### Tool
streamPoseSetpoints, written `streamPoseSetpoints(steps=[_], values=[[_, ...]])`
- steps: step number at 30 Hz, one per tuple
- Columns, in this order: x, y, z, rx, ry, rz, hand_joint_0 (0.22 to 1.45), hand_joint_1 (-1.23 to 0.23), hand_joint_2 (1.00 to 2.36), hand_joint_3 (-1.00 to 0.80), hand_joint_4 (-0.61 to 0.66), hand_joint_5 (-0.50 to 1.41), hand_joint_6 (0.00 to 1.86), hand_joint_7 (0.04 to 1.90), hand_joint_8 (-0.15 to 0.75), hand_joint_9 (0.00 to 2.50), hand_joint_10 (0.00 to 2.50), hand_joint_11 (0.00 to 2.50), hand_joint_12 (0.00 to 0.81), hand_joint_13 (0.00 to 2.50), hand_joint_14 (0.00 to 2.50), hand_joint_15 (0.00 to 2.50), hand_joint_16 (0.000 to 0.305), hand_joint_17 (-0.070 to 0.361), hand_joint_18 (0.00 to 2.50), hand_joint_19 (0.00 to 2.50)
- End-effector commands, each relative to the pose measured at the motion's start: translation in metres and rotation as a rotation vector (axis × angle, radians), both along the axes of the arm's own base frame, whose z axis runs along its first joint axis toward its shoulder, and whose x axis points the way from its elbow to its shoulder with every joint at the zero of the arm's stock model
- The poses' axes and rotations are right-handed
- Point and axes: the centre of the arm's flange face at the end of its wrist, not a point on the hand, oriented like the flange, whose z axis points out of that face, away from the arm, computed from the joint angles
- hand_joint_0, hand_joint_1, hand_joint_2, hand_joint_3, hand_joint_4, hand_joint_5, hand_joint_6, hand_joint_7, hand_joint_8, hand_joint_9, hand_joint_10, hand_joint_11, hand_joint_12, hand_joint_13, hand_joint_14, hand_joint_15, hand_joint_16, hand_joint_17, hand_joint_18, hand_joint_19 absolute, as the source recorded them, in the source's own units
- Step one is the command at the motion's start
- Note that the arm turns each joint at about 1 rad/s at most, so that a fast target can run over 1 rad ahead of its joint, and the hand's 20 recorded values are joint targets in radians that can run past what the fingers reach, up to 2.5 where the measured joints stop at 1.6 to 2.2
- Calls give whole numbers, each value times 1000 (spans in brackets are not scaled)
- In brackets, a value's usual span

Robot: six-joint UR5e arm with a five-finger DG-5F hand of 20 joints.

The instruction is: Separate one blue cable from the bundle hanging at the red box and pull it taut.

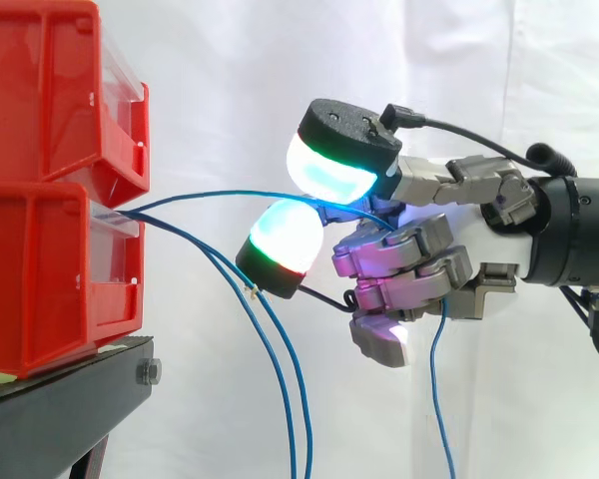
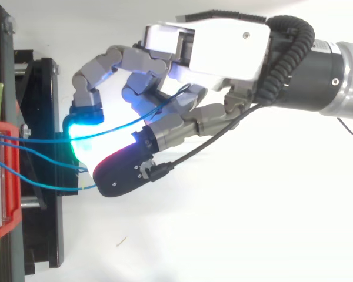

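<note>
Just right of the red box, you have the hand with fingers curled round one blue cable, nearly straight from the box; a loose curl could let it slip as you pull.

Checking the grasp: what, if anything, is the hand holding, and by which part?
One blue cable, pinched in the curled fingers partway along its length, between the red box and its hanging free end.

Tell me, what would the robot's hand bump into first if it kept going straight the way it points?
Probably the red boxes. The hand points left at their fronts, with only thin blue cables strung in between. How well it lines up in depth is hard to tell.
</note>
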Motion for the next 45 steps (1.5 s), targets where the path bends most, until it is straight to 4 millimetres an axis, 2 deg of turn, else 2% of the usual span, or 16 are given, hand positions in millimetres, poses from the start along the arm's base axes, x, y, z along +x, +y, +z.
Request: streamPoseSetpoints(steps=[1, 5, 7, 8, 9, 10, 12, 14, 17, 19, 22, 27, 28, 37, 41, 45], values=[[-1, 0, 1, 4, 4, -3, 596, -667, 1012, -274, 160, -151, 876, 1076, 352, 993, 1728, 1277, 380, 1236, 1650, 1252, 48, 109, 1263, 909], [-1, -1, 1, 18, 3, -17, 599, -693, 1012, -251, 175, -157, 890, 1048, 371, 967, 1818, 1214, 388, 1237, 1667, 1238, 51, 116, 1278, 896], [-1, -3, 1, 22, 1, -24, 572, -674, 1010, -345, 167, -162, 888, 1063, 340, 956, 1710, 1310, 361, 1208, 1605, 1326, 46, 104, 1225, 949], [-1, -3, 0, 22, 2, -27, 552, -645, 1006, -407, 165, -162, 890, 1046, 346, 957, 1728, 1298, 366, 1212, 1622, 1295, 47, 107, 1232, 944], [-1, -4, -1, 23, 2, -38, 538, -591, 1000, -486, 168, -161, 890, 1034, 348, 961, 1735, 1285, 370, 1214, 1639, 1288, 48, 108, 1239, 946], [-1, -5, 0, 23, 1, -46, 517, -449, 1000, -500, 165, -159, 889, 1031, 355, 970, 1733, 1264, 374, 1217, 1663, 1268, 50, 112, 1248, 943], [-1, -7, -1, 31, 2, -64, 539, -319, 1000, -500, 150, -157, 882, 1031, 345, 982, 1638, 1307, 362, 1200, 1673, 1258, 48, 109, 1229, 965], [-1, -8, 0, 39, 1, -72, 579, -281, 1000, -500, 138, -154, 872, 1037, 337, 1000, 1543, 1341, 353, 1195, 1661, 1266, 46, 104, 1206, 981], [-1, -8, -2, 53, 0, -80, 622, -409, 1012, -311, 133, -148, 852, 1011, 327, 1007, 1513, 1335, 353, 1205, 1646, 1270, 46, 103, 1210, 976], [-1, -9, -2, 54, -1, -85, 620, -493, 1012, -179, 175, -138, 823, 979, 371, 1013, 1634, 1245, 396, 1246, 1697, 1202, 54, 121, 1286, 920], [-2, -10, -1, 56, -3, -89, 608, -584, 1006, -118, 207, -143, 816, 954, 401, 1001, 1732, 1166, 428, 1270, 1735, 1162, 59, 134, 1341, 880], [-1, -8, -1, 56, -9, -94, 605, -647, 1006, -159, 208, -168, 854, 942, 403, 974, 1780, 1138, 428, 1260, 1747, 1150, 59, 133, 1340, 887], [0, -8, -1, 56, -12, -98, 594, -655, 1012, -229, 188, -173, 856, 963, 369, 963, 1688, 1223, 397, 1232, 1700, 1201, 53, 119, 1280, 934], [-1, -3, -2, 62, -4, -98, 564, -669, 1007, -389, 180, -175, 863, 986, 331, 953, 1635, 1295, 370, 1214, 1618, 1295, 46, 104, 1242, 985], [-1, -3, -2, 62, -1, -98, 540, -640, 1000, -500, 185, -174, 865, 975, 347, 954, 1664, 1275, 377, 1220, 1627, 1282, 48, 108, 1256, 973], [-1, -3, -1, 62, -2, -98, 529, -615, 1000, -500, 192, -174, 866, 962, 351, 954, 1665, 1268, 377, 1220, 1634, 1272, 49, 110, 1264, 967]])
